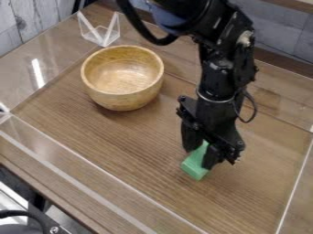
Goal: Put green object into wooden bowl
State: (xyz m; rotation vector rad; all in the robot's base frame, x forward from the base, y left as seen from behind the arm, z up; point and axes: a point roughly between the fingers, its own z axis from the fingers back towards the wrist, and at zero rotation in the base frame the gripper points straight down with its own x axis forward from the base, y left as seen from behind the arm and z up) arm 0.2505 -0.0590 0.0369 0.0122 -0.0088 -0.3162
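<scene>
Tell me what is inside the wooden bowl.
The wooden bowl shows only its bare grained inside; nothing lies in it. Its near inner wall is hidden by the rim. The green object sits on the table under the claw.

I see a dark wood-grain surface (86, 137) with clear walls (37, 146) along its edges; grey planks (275, 27) lie behind it.
</scene>
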